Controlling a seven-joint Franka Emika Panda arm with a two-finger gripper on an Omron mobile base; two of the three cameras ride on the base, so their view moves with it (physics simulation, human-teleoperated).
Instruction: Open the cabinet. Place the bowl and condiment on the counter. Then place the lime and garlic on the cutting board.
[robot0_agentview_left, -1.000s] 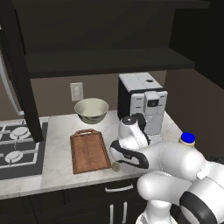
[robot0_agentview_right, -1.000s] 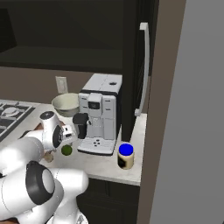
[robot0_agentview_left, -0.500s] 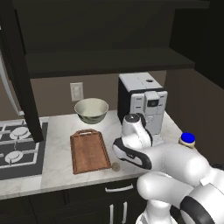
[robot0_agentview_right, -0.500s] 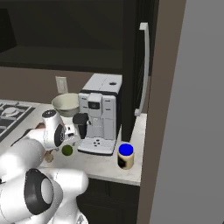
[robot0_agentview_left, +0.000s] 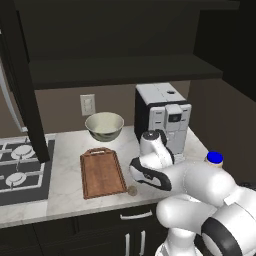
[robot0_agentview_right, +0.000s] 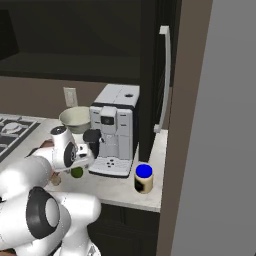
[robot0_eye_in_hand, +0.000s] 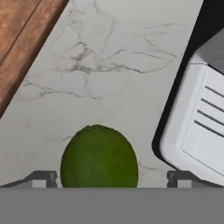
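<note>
**While hovering over lime: jaws wide, nothing held**

While poised low over the counter (robot0_eye_in_hand: 109, 65), hangs with gripper (robot0_eye_in_hand: 111, 179) spread to full width, holding nothing. Frames the lime (robot0_eye_in_hand: 99, 155) between the two tips, a clear gap on either side, no contact. Finds that lime on bare stone, between the board (robot0_eye_in_hand: 22, 30) edge on one side and the coffee machine (robot0_eye_in_hand: 201, 122) base on the other, apart from both.

Judged handling of the lime: light, firm, rind smooth and a bit slick. Round, so apt to roll or squirt out under an off-centre pinch. Best taken across the widest part, pads level on opposite sides, low enough to pass the middle. Needs only a modest squeeze. Mind the machine base close by when closing.

Slightly farther out, by the board's near corner: garlic (robot0_agentview_left: 132, 190), on the counter just beside the rim, not on the wood. Likely lighter than the lime, papery and lumpy. Calls for a centred, gentle hold round the belly. Board bare, handle end toward the wall.

To the right, near the counter's end: jar (robot0_agentview_left: 214, 159), blue lid up, upright, well apart from the lime. Farther back, past the board's handle, near the wall: bowl (robot0_agentview_left: 104, 126), upright on the counter.

Farthest and above: cabinet (robot0_agentview_left: 125, 70), doors swung open, shelf dark.

Reads as first three steps done, with lime and garlic both left to move onto the board.
</note>
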